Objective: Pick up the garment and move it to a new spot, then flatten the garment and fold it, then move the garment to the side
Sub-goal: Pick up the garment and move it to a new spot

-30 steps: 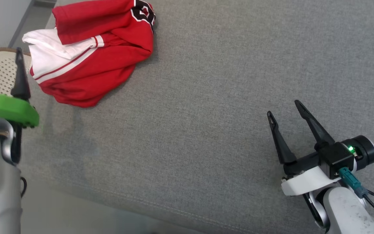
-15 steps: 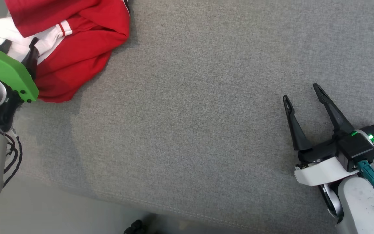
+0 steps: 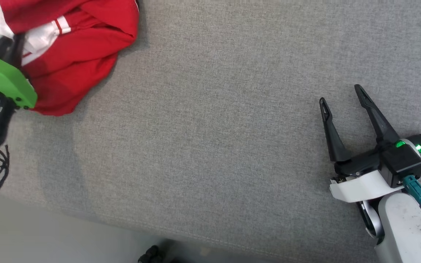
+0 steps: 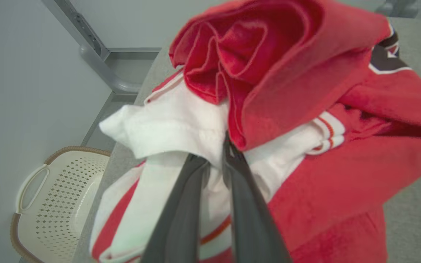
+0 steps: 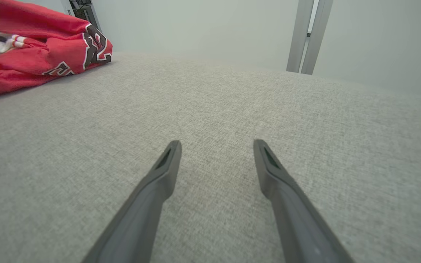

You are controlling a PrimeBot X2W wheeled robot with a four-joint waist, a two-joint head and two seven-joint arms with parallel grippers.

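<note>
Garment (image 3: 75,54) in red and white, crumpled in a loose heap at the far left of the grey surface (image 3: 210,128). Red cloth rolled over on top and spreading to the right; a white panel with thin red stripes on the left side; dark lettering edged in white on the far end, plain from the right wrist view (image 5: 49,54). Left gripper (image 4: 216,157) right at the heap's left edge, both dark fingers drawn nearly together and pinching a fold of the white cloth just under the overhanging red roll. From the head view, the same left gripper (image 3: 7,45) mostly hidden behind its green plate (image 3: 2,78), dark fingers buried in the white and red folds. Beyond the left edge of the surface and lower down, a pale perforated basket (image 4: 60,190) with a brown rim and a cut-out handle, standing against a grey wall (image 4: 20,91). Well apart from the garment, at the near right, right gripper (image 3: 339,94) low over bare grey cloth, fingers spread wide with nothing between them, tips pointing toward the far side. Same spread fingers in the right wrist view (image 5: 217,144), with a metal post (image 5: 307,36) at the far edge.
</note>
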